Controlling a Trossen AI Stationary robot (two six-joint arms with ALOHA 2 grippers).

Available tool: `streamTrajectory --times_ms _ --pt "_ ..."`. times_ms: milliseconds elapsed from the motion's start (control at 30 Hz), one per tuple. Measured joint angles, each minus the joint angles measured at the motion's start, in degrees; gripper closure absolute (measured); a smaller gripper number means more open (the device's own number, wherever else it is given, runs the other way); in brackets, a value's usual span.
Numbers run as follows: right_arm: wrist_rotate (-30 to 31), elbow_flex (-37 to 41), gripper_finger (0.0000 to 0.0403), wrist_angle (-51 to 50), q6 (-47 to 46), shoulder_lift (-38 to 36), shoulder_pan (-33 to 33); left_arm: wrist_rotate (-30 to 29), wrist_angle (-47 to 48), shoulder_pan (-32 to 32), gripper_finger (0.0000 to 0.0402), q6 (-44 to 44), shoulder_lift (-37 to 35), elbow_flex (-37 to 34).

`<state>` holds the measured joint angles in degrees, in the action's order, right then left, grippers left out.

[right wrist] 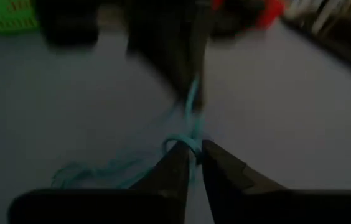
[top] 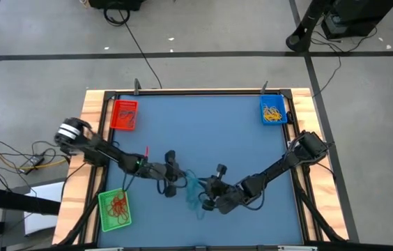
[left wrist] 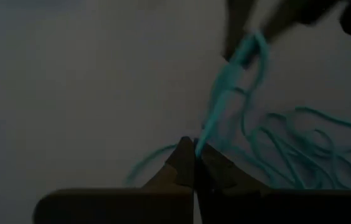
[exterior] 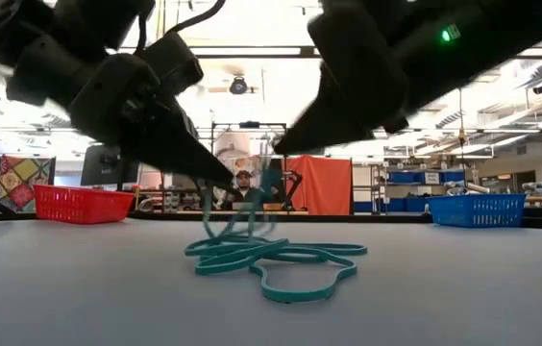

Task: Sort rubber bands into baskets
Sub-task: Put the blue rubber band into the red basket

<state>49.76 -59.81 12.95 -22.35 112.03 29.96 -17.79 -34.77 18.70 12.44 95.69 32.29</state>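
The overhead shot is evenly lit, soft, no hard shadows on the table (top: 203,132). At table height, bright ceiling lights in the room behind blow out the background, so both arms read as near-black silhouettes and look smeared. Both wrist cameras are really dim and murky: the teal rubber bands (left wrist: 300,149) past the fingertips are fuzzy, and anything farther off dissolves into blur.

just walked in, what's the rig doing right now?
Both arms are working at the pile of teal rubber bands mid-table. The left gripper is shut on a teal band, lifting it off the pile. The right gripper has a teal band between its slightly parted fingers. The red basket holds reddish bands, the blue basket yellow ones, the green basket red ones.
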Motion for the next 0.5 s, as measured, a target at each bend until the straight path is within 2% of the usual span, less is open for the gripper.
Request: streamTrajectory --times_ms 200,367,500 --pt "-5.71 0.17 0.0316 -9.79 -16.62 0.31 0.08 -5.24 18.36 -4.44 0.0400 1.26 -13.71 0.00" --pt "-8.74 2.42 0.0294 -11.57 -28.26 0.37 0.44 -11.95 32.81 -11.10 0.0401 1.36 -24.07 0.00" --pt "-9.88 4.57 0.0290 -11.61 -34.65 0.37 1.17 -13.06 42.18 -18.34 0.0401 1.70 -31.02 0.00"
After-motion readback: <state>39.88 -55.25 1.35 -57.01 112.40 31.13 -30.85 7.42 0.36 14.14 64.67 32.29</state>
